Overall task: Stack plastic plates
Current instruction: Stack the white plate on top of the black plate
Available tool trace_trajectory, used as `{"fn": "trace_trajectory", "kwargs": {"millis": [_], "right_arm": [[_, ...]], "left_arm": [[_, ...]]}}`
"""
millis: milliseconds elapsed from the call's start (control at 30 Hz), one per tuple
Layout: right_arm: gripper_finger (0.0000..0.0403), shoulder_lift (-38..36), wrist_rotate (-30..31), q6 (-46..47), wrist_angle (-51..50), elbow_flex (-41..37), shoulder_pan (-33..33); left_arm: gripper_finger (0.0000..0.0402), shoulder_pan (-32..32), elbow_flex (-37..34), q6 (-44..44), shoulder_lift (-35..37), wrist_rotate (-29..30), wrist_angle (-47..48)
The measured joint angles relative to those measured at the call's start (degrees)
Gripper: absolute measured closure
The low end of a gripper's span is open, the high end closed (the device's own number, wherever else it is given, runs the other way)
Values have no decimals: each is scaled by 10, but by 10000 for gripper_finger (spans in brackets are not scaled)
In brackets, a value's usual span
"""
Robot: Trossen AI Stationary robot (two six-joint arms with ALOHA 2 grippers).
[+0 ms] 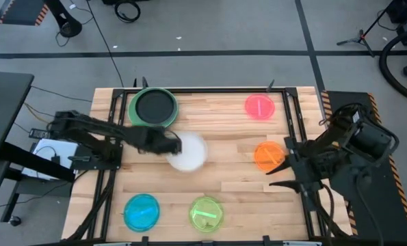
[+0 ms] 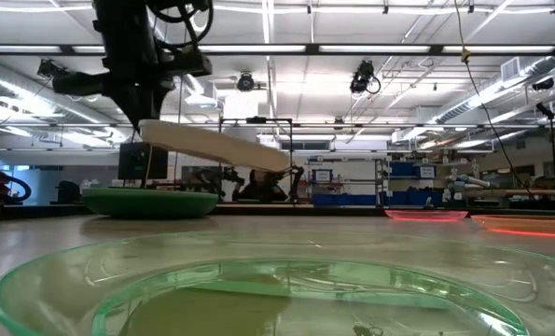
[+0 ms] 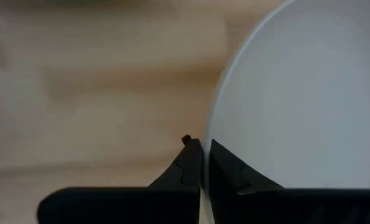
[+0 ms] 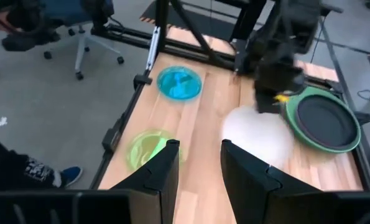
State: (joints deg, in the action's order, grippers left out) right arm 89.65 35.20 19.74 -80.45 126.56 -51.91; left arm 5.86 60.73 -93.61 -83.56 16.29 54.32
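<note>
White plate (image 1: pixel 189 153) rim-held (tilted, airborne)

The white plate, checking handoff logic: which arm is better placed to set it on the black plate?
Left. Its end effector is shut on the white plate's rim, lifted and tilted beside the black plate. The right end effector waits open near the orange plate.

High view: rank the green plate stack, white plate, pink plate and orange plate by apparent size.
1. Green plate stack, black plate inside, widest.
2. White plate, held off the table by the left gripper, so nearness may enlarge it.
3. Pink plate and orange plate: alike, no ranking.
</note>
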Motion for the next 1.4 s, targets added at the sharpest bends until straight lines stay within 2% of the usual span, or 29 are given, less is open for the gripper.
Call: {"fn": "trace_trajectory", "kwargs": {"millis": [200, 367, 567, 767, 867, 1033, 1133, 1400], "right_arm": [[276, 0, -6, -37, 25, 0, 43], [276, 0, -31, -41, 22, 0, 63], [277, 0, -38, -5, -6, 0, 64], [277, 0, -20, 41, -37, 0, 72], [277, 0, -21, 41, -37, 0, 83], [277, 0, -38, 32, -37, 0, 104], [277, 0, -48, 28, -37, 0, 113], [277, -2, -49, 50, -71, -11, 131]], "left_arm": [[387, -131, 0, -66, 66, 107, 120], [387, -233, -14, -79, 67, 120, 129], [386, -307, -77, -168, 78, 120, 81], [377, -342, -150, -219, 83, 124, -78], [364, -342, -181, -245, 83, 119, -122], [345, -342, -215, -286, 83, 76, -105], [330, -342, -218, -280, 83, 53, -77], [273, -341, -180, -152, 118, 40, -28]]}}
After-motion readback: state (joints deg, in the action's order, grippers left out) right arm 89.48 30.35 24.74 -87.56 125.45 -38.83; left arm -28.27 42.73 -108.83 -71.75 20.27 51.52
